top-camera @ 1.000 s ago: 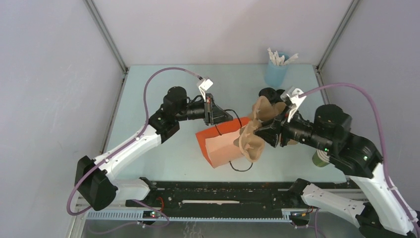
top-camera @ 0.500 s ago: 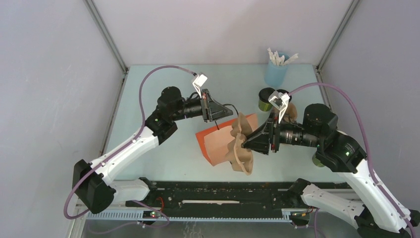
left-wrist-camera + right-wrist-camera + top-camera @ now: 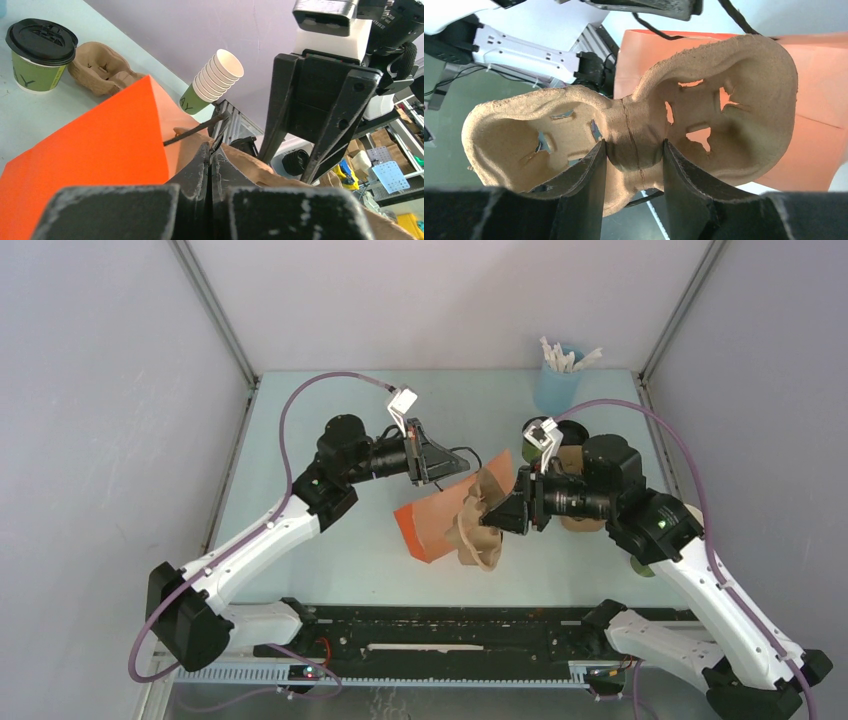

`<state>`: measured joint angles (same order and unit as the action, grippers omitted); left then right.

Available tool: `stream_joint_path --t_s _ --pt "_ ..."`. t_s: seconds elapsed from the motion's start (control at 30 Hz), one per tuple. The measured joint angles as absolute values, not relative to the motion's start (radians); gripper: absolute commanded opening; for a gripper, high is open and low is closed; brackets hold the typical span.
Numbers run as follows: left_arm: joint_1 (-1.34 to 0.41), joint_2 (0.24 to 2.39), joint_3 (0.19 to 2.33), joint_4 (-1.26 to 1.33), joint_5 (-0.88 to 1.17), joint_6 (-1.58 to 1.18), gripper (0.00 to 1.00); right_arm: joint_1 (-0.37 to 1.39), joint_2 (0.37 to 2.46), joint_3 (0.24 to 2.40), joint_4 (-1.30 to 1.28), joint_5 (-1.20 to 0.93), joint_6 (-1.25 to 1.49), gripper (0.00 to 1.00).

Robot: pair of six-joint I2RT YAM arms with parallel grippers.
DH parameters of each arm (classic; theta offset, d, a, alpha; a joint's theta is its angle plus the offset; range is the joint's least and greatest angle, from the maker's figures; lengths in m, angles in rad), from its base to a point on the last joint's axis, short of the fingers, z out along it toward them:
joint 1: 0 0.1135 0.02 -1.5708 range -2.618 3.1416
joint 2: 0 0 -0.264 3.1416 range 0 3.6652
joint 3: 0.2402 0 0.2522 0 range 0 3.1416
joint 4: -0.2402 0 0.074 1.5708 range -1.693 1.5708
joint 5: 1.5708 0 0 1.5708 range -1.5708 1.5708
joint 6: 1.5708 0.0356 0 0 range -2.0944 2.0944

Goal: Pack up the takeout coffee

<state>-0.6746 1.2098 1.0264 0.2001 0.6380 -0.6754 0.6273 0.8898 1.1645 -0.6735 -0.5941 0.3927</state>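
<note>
The right end effector [image 3: 634, 148] is gripping the cup carrier [image 3: 744, 75] at the mouth of the bag [image 3: 100, 140]. The closed left end effector [image 3: 210, 156] is holding the bag. Next, slide it inside.

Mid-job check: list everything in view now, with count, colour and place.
orange bag: one, orange, table centre
cup carrier: one, brown, against the bag, held
takeout coffee: two, olive green, black lids, right rear
second carrier: one, brown, beside the coffee
lidless cups: one stack, green, right front
stick cup: one, pale blue, rear right corner
left end effector: shut on the bag's handle
right end effector: shut on the cup carrier
</note>
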Motion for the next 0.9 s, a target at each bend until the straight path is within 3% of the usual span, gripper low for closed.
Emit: stream_joint_path --t_s 0.37,0.6,0.9 --pt "-0.674 1.210 1.026 0.200 0.633 -0.683 0.00 0.652 0.902 1.164 -0.710 -0.414 0.359 0.33" --pt "-0.674 1.205 1.001 0.213 0.634 -0.702 0.00 0.756 0.933 1.180 -0.774 -0.226 0.328 0.26" --pt "-0.674 1.205 0.994 0.236 0.634 -0.733 0.00 0.948 0.987 1.243 -0.829 0.083 0.338 0.29"
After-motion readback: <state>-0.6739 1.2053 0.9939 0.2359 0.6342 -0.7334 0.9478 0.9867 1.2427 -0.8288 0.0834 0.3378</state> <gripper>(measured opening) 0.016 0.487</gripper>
